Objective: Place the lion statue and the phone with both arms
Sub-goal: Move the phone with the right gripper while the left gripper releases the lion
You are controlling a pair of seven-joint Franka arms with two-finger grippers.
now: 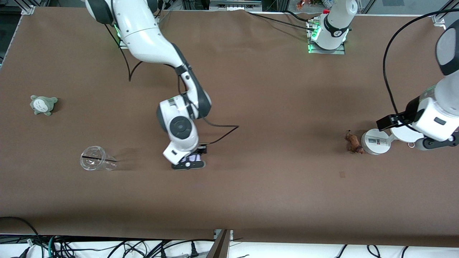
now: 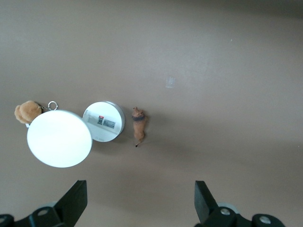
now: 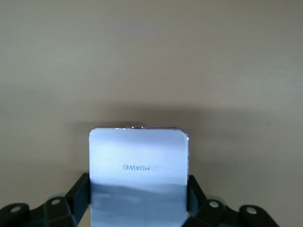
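Observation:
The phone [image 3: 138, 175], pale lavender-white with rounded corners, sits between the fingers of my right gripper [image 3: 138, 198], which is shut on its two long edges. From the front, that gripper [image 1: 189, 161] is low over the middle of the table, with the phone [image 1: 193, 158] mostly hidden under the hand. The lion statue [image 1: 354, 142], small and reddish-brown, lies on the table beside a white round-based stand [image 1: 374, 142] at the left arm's end. My left gripper [image 2: 141, 201] hangs open high above the lion statue [image 2: 139, 126], nothing between its fingers.
A clear plastic cup [image 1: 95, 159] stands upright toward the right arm's end. A grey plush toy [image 1: 42, 104] sits farther from the camera there. A tan plush keychain [image 2: 28, 111] lies by the stand's white disc [image 2: 59, 138]. A black cable [image 1: 222, 127] trails from the right wrist.

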